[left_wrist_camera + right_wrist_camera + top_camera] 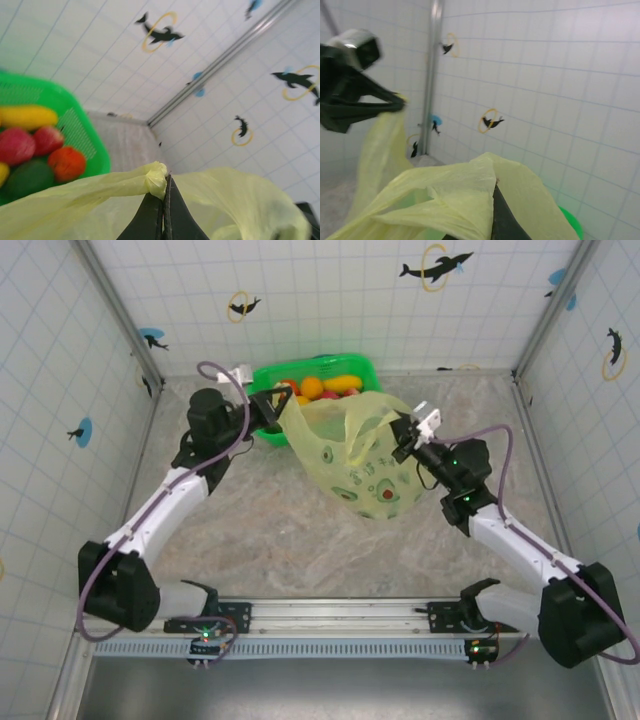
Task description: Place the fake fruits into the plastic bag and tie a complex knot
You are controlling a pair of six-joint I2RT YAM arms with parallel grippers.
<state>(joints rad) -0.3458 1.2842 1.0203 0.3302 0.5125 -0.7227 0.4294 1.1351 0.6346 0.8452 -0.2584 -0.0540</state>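
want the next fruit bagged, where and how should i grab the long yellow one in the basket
Take the yellow fruit across its narrow middle, coming straight down. It lies flat on top of the other fruits with its length along the basket, whose walls block a sideways approach. The left gripper is nearest but shut on the bag, so it would have to let go first.

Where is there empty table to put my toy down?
The table is bare between the left arm and right arm, from the plastic bag to the rail. Crowded at the back: bag and green basket.
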